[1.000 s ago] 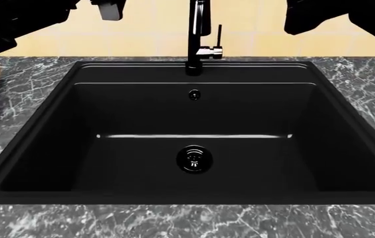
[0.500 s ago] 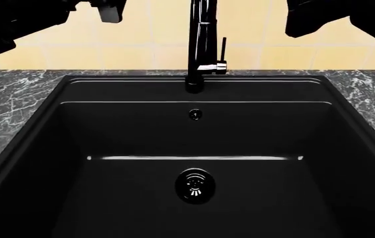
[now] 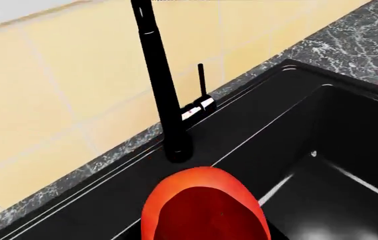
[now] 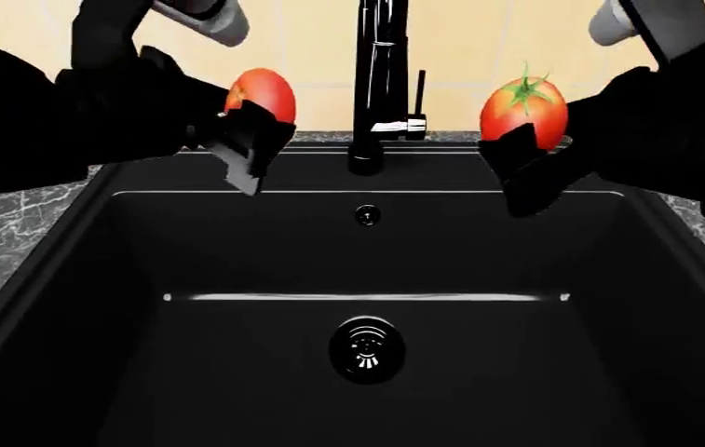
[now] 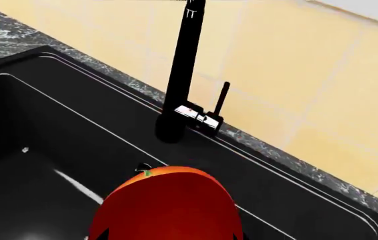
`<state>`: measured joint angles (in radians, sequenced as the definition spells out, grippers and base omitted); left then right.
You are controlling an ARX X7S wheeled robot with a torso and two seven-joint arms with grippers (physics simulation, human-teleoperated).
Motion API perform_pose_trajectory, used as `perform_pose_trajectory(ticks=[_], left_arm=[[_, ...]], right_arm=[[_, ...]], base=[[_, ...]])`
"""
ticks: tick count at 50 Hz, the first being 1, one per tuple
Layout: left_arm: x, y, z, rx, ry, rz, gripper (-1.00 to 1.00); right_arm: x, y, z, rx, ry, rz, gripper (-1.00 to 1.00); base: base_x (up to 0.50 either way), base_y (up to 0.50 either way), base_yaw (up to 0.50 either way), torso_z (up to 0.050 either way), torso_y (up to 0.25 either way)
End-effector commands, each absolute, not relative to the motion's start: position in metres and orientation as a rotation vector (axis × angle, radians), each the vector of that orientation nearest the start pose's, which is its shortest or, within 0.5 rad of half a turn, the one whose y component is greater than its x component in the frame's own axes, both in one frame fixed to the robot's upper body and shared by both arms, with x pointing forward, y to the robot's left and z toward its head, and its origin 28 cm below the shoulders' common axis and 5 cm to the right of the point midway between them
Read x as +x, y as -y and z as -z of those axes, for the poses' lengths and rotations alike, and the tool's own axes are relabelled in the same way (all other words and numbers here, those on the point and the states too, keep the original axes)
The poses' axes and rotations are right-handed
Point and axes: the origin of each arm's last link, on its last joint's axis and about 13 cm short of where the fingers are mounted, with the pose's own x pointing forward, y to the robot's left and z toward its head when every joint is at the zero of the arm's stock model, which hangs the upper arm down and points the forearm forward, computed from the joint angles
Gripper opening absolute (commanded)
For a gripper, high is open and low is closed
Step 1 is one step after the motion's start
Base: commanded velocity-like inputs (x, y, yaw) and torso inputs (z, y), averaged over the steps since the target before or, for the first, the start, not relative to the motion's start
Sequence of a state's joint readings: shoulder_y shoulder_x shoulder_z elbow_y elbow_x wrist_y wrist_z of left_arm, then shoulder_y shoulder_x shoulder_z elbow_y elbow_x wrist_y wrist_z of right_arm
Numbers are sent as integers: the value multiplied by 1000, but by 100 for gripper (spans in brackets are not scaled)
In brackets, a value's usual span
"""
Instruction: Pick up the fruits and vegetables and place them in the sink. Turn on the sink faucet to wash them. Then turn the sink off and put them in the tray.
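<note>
Black sink [image 4: 66,307] lies bare; each claw [image 4: 256,140] [image 4: 516,158] grips a tomato [image 4: 265,93] [image 4: 523,107] above

Faucet [image 4: 377,84] stands behind sink [image 4: 365,270]. Two tomatoes held above it: one left [image 4: 262,95], one right [image 4: 523,107].

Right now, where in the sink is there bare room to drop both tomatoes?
The sink floor is bare on both sides of the drain. It is crowded at the back rim: the faucet stands between the left hand and right hand, each holding a tomato.
</note>
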<state>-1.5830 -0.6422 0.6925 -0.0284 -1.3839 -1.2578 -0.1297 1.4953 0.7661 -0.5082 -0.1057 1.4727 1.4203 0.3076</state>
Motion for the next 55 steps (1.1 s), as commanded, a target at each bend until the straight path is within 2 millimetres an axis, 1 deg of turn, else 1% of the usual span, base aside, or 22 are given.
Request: perform_pose_trajectory(ticks=[1, 6, 13, 18, 23, 32, 40, 49, 55], left_arm=[[300, -241, -316, 380, -443, 650, -100], [303, -235, -298, 417, -492, 674, -100], [306, -225, -281, 475, -538, 712, -100], [314, -217, -264, 503, -567, 726, -100], [319, -211, -246, 531, -601, 742, -100], [329, -199, -225, 578, -640, 767, -100], [331, -191, -202, 618, -679, 783, -100], [330, -193, -197, 642, -694, 781, -100], [327, -194, -195, 646, -703, 783, -100]], right_arm=[[277, 171, -302, -338, -551, -548, -100], [285, 165, -283, -361, -614, -591, -100], [296, 154, -257, -402, -691, -652, -100], [308, 148, -241, -414, -723, -671, -100], [314, 144, -226, -425, -757, -688, -100], [332, 137, -196, -447, -821, -709, -100], [343, 133, -168, -458, -876, -724, -100], [359, 131, -137, -487, -949, -729, -100], [363, 124, -125, -500, -982, -758, -100]], base=[[0, 0, 0, 0, 0], [0, 0, 0, 0, 0], [0, 0, 0, 0, 0], [0, 0, 0, 0, 0], [0, 0, 0, 0, 0], [0, 0, 0, 0, 1], [0, 0, 0, 0, 0], [0, 0, 0, 0, 0], [0, 0, 0, 0, 0]])
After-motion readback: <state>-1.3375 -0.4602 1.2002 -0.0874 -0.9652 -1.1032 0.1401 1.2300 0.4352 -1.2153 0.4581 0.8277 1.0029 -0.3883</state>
